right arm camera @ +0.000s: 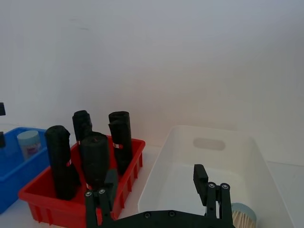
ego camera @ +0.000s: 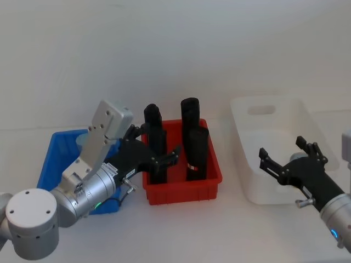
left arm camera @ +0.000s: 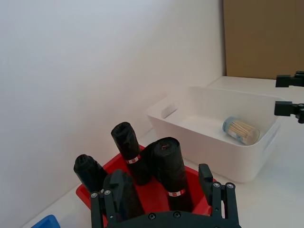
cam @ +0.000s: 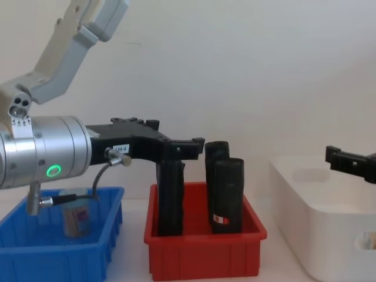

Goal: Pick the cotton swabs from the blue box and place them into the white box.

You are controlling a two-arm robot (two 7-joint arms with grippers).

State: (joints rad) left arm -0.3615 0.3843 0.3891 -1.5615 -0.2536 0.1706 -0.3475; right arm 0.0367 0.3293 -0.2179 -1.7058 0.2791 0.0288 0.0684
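Note:
One jar of cotton swabs (right arm camera: 29,144) stands upright in the blue box (ego camera: 52,156), also seen low in the chest view as the same jar (cam: 75,220). Another jar (left arm camera: 241,130) lies on its side on the floor of the white box (ego camera: 274,115). My left gripper (ego camera: 154,143) is open and holds nothing. It hangs above the blue box's right rim and the red bin's left edge, pointing toward the white box. My right gripper (ego camera: 282,148) is open and holds nothing, hovering over the near half of the white box.
A red bin (ego camera: 184,189) with four tall black upright rolls (ego camera: 196,153) stands between the two boxes, directly under and ahead of my left gripper's fingers (cam: 197,142). A white wall rises close behind the boxes. Bare tabletop lies in front of the bins.

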